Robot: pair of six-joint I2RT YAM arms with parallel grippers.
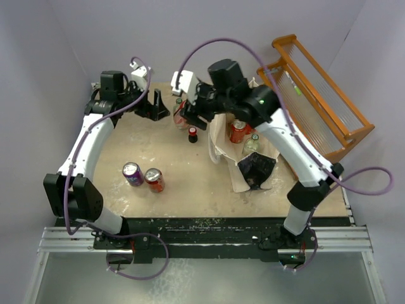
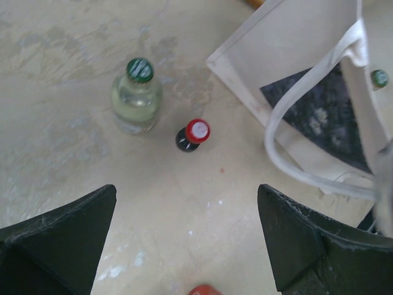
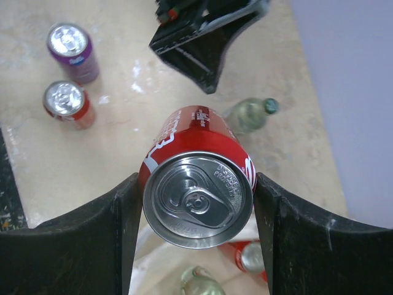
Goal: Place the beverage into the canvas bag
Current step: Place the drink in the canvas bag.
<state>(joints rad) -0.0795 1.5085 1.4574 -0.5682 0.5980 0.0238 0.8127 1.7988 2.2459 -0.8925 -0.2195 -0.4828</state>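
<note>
Red can (image 3: 199, 190) clamped roughly upright in the right gripper (image 3: 198, 209).
Bag (image 2: 288, 43) opens just right of those jaws; left gripper (image 2: 187, 203) spread wide, empty.

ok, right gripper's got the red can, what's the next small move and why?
Probably carry the red can rightward over the canvas bag before lowering: the right gripper is shut on it, but the top view shows it hanging left of the bag's rim.

I see the beverage can (image 3: 196, 184) red w/ white lettering, silver lid. At its 10 o'clock: purple can (image 3: 70, 52), red can (image 3: 66, 104). The canvas bag (image 2: 295, 55) is cream w/ navy print. The surface (image 1: 177, 158) is mottled tan, rack (image 1: 285, 42) orange.
</note>
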